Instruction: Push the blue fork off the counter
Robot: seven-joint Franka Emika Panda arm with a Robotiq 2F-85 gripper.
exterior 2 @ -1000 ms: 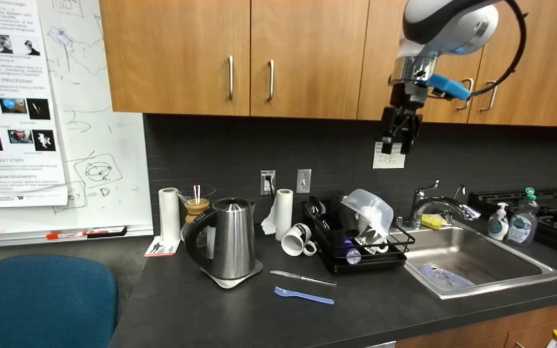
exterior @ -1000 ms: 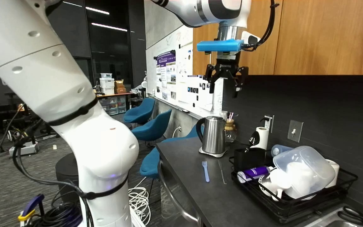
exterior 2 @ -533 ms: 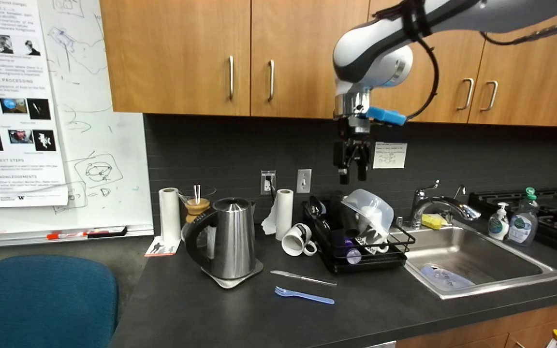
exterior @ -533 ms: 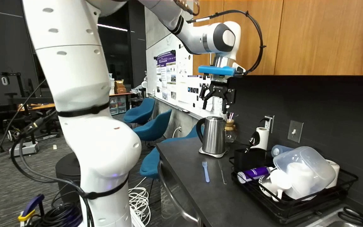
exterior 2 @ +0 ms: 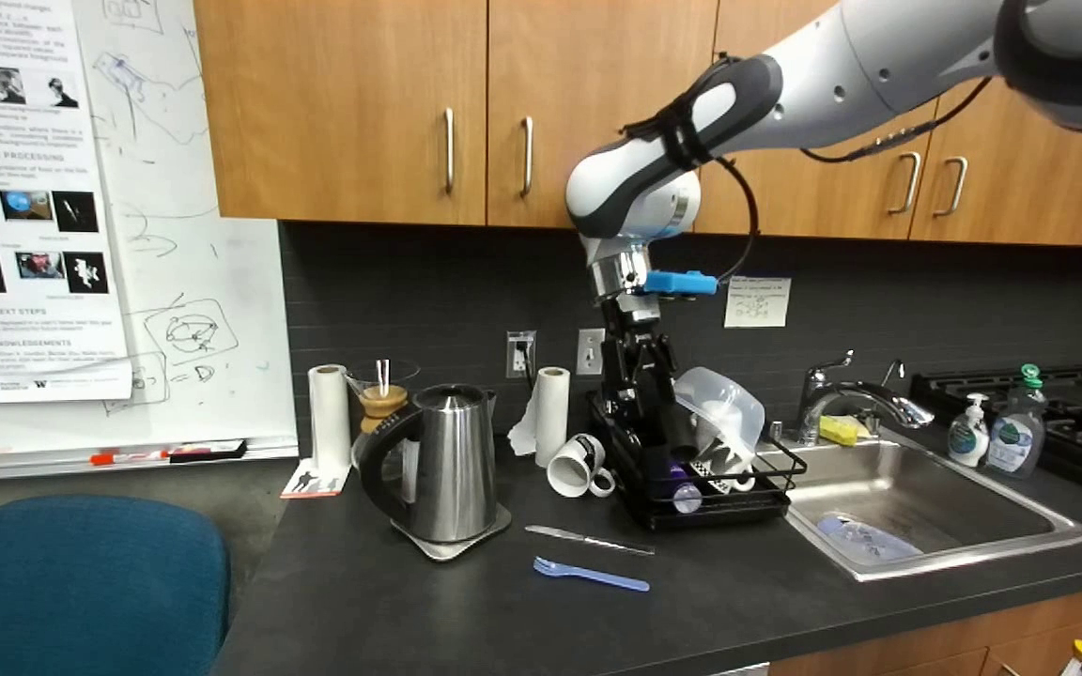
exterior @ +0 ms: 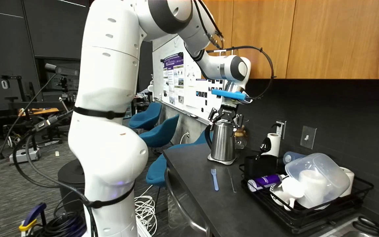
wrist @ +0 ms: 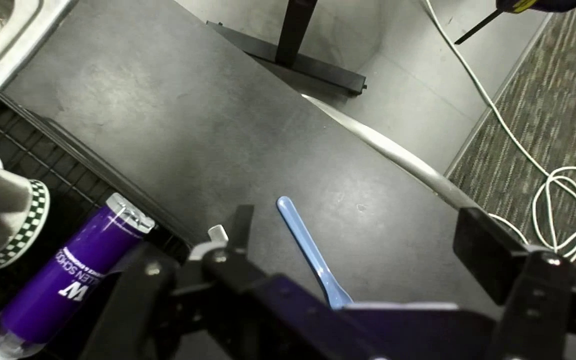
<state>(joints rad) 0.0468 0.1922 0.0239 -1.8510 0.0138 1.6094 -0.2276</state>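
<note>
Black two-fingered gripper (wrist: 363,240) hung above slim light-blue fork (exterior 2: 590,574)

From where I stood, its fingers were spread wide with nothing between them, well clear of the dark grey matte tabletop (exterior 2: 381,624). To push well, I judged, it needed to come down in the narrow strip between the fork and the thin silver metal knife (exterior 2: 588,540), fingers brought together, then sweep near the fork's middle toward the front edge; shoving one end would likely spin it. The fork lay flat on the tabletop, nearer the knife than the edge, tines toward the brushed-steel kettle (exterior 2: 455,469), its smooth, plastic-looking handle faintly shiny.
</note>
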